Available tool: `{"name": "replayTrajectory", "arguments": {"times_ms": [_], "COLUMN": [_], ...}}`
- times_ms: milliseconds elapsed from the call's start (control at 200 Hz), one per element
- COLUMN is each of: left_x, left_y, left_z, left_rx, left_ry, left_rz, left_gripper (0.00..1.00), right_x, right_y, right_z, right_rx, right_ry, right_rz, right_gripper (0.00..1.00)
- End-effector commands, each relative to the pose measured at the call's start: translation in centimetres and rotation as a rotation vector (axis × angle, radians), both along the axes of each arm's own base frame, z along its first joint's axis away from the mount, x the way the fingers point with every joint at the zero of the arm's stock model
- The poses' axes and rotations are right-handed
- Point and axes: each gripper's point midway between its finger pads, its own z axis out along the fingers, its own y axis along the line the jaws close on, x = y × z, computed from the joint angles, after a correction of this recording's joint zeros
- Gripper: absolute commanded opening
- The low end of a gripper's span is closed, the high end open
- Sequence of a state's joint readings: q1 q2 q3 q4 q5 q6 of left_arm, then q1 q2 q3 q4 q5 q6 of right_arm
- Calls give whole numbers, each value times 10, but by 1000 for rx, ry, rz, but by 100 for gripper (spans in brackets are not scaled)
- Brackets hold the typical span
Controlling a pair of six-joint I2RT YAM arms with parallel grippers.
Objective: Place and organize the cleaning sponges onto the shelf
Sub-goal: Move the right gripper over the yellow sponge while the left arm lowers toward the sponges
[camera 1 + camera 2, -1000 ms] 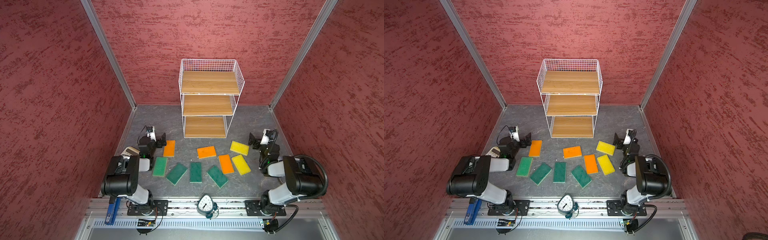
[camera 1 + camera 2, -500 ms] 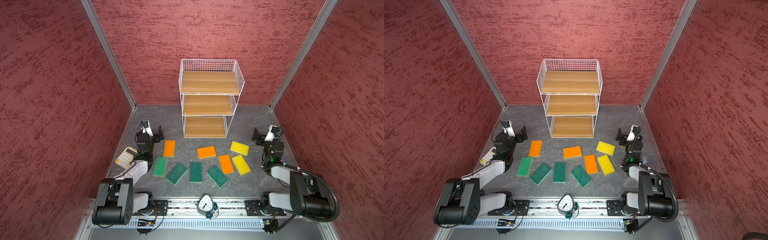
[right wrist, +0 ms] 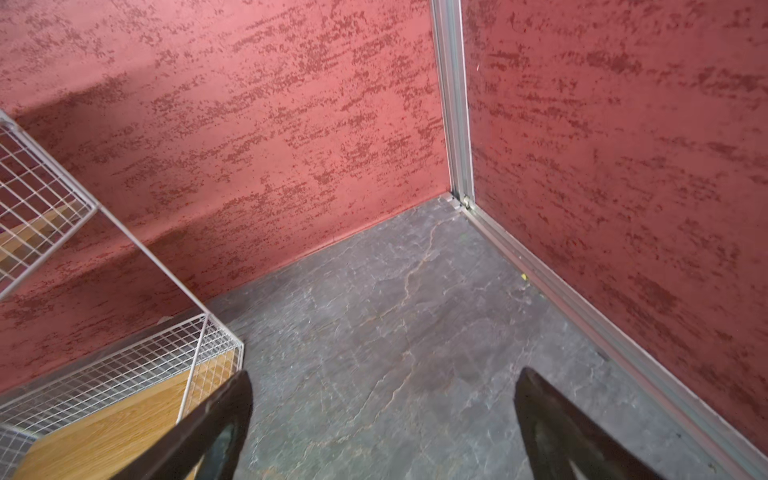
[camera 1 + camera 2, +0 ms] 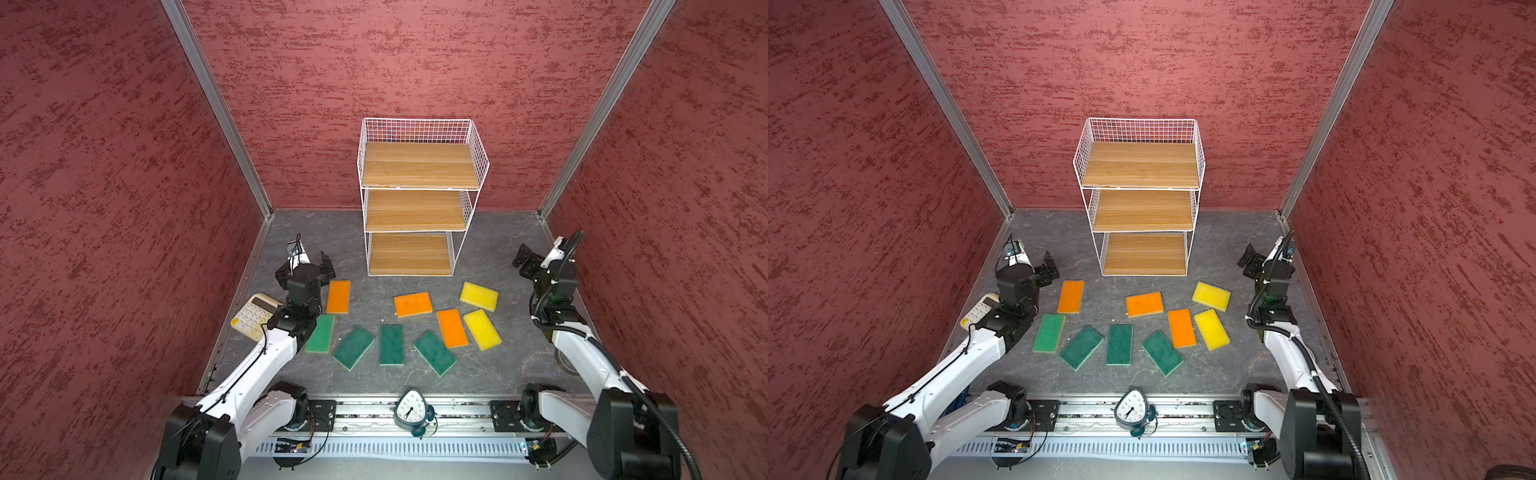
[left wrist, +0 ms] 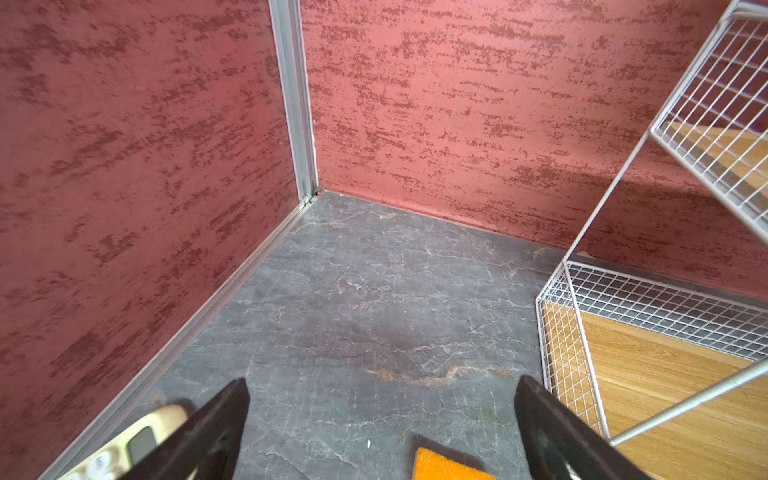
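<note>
The sponges lie flat on the grey floor in front of the shelf [image 4: 415,210], whose three wooden boards are bare. Three are orange [image 4: 338,296] [image 4: 413,304] [image 4: 452,328], two are yellow [image 4: 478,296] [image 4: 482,329], and several are dark green [image 4: 391,345]. My left gripper [image 4: 304,268] hovers open just behind the leftmost orange sponge [image 5: 449,465], whose corner shows between its fingers. My right gripper [image 4: 524,261] hangs open over bare floor near the right wall, behind the yellow sponges. Neither holds anything.
A cream calculator [image 4: 253,316] lies by the left wall beside my left arm. A small clock [image 4: 411,411] stands on the front rail. Red walls close in the left, right and back. The shelf's wire side [image 5: 569,332] is near my left gripper.
Both arms have moved, lifting the grippers higher above the floor. Both grippers stayed open. The sponges have not moved.
</note>
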State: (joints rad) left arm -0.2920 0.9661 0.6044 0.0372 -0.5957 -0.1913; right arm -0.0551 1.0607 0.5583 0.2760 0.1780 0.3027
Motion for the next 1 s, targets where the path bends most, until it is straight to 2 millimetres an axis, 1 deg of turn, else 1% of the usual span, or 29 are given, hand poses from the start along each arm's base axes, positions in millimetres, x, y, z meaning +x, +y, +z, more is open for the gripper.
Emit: {"name": "replayTrajectory", "arguments": {"times_ms": [0,85,175,286,426,516,581,716,837,902,997], "left_x": [-20,-29,-38,-47,-53,-56,-57,-58,-62,-64,-67], "left_y": [7,0,-8,-19,-32,-38,-41,-44,-44,-44,-44], "left_z": [-11,-15,-18,-24,-25,-23,-23,-27,-33,-35,-37], "left_rx": [-45,-73,-87,-113,-137,-146,-145,-150,-150,-150,-149], "left_ry": [104,155,195,252,307,324,331,348,372,382,398], "left_rz": [61,40,17,-21,-73,-88,-97,-107,-107,-104,-104], "left_gripper": [99,100,99,99,99,99,99,100,99,100,99], "right_x": [-12,-17,-24,-36,-50,-56,-59,-58,-57,-55,-53], "right_y": [5,16,29,51,70,75,76,87,92,95,99], "right_z": [-11,-18,-31,-43,-55,-60,-67,-83,-98,-105,-115], "right_rx": [45,83,106,62,46,50,47,68,77,81,82], "right_ry": [85,144,226,336,422,441,461,518,564,585,618], "right_rz": [-28,-10,0,42,92,115,122,170,181,190,203], "right_gripper": [99,99,99,99,99,98,96,96,94,92,86]}}
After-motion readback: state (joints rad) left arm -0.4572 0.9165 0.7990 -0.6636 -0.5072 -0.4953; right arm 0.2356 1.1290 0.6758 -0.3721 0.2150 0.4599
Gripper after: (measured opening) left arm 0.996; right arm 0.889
